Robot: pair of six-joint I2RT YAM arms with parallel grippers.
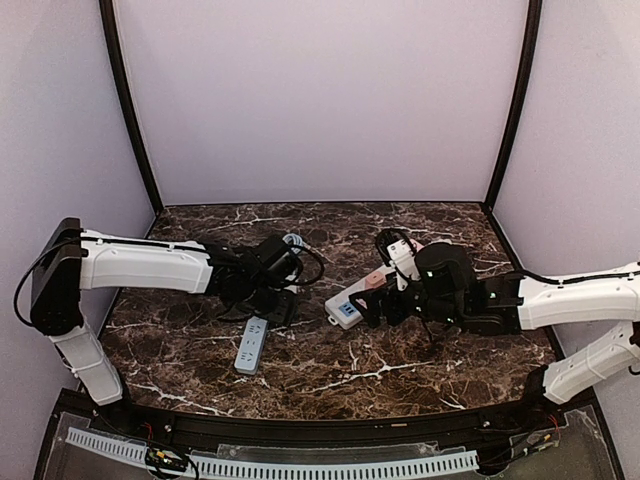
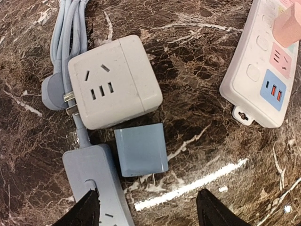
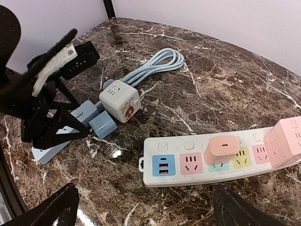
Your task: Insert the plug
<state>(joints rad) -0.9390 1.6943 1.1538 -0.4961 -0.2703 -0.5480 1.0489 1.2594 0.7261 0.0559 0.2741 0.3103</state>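
Dark veined marble makes up the counter (image 1: 330,375), closed in by pale lilac walls. The plug (image 2: 142,149), a small blue block, lies flat on the stone just ahead of the left pincer (image 2: 148,214). That pincer is spread and holds nothing, its two black fingertips (image 2: 84,212) standing either side of the line on which the plug lies. The plug's metal prongs (image 2: 153,179) point back toward the pincer, so its long axis runs roughly straight away from the fingers. Touching or nearly touching its far edge is a white cube socket (image 2: 115,82); close on one side lies a blue power strip (image 2: 94,179), partly under one fingertip, with its cable (image 3: 157,63) coiled behind the cube. The left arm is plainly the nearer. The right pincer (image 3: 148,209) hangs over a white power strip (image 3: 188,165) well apart from the plug, and it too gapes wide with nothing in it. As for what the sockets hold: the white strip already carries a pink charger (image 3: 223,148) near its middle and a pink cube (image 3: 284,141) toward its far end, while the socket faces that show on the blue strip and on the white cube's top are bare. My judgement is that the coming move turns on closing across the plug's flat sides, with the prongs left free.
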